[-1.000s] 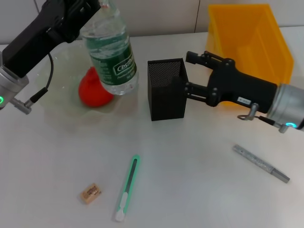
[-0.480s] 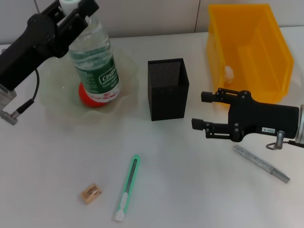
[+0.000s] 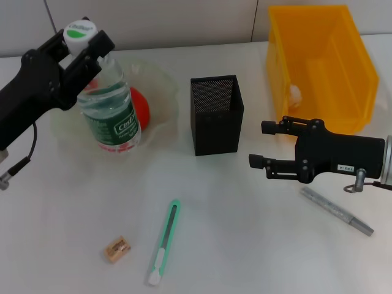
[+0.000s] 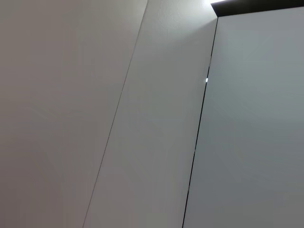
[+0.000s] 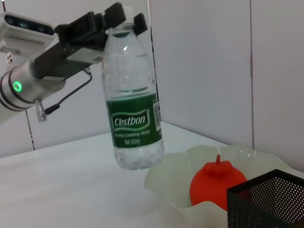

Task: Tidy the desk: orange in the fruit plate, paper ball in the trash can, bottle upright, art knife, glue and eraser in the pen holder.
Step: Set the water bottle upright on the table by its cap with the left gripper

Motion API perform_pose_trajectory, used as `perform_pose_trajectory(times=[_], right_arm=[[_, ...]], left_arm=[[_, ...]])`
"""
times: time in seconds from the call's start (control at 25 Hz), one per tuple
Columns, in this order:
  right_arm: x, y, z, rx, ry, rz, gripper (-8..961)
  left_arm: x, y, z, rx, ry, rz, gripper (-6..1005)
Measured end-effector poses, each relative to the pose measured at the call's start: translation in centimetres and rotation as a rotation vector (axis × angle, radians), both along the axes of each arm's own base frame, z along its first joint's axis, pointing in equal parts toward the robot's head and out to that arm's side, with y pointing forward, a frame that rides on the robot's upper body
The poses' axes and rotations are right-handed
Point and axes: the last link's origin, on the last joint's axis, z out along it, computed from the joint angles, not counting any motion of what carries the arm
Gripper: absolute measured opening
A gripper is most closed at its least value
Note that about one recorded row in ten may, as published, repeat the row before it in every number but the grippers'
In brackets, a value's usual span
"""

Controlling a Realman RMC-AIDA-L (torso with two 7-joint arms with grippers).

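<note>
White surface [image 3: 257,245] runs under everything, with a pale panelled wall behind. At its far right edge stands the yellow bin [image 3: 321,61], a white scrap inside that may be the paper ball. The step in hand looks like standing the bottle [image 3: 107,110] up: the left hand [image 3: 81,46] is clamped on its cap and holds it upright beside the clear plate [image 3: 160,82], which already cradles the orange [image 3: 140,105]. Whether the base touches down I cannot tell; the next move calls for lowering it level before releasing. The right hand [image 3: 268,145], fingers spread and empty, hovers beside the black mesh holder [image 3: 215,116]. The knife [image 3: 164,241], grey stick [image 3: 337,211] and eraser [image 3: 116,248] lie in front.
</note>
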Motion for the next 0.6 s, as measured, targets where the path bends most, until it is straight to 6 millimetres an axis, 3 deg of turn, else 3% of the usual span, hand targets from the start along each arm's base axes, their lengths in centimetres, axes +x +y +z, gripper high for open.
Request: perform_pose_trajectory(times=[0.6], right_arm=[[-0.2,0.5,-0.1,0.0,-0.007,-0.007,768]], left_arm=[[-2.2,-2.4,-0.3,0.074,0.062,0.008,446]])
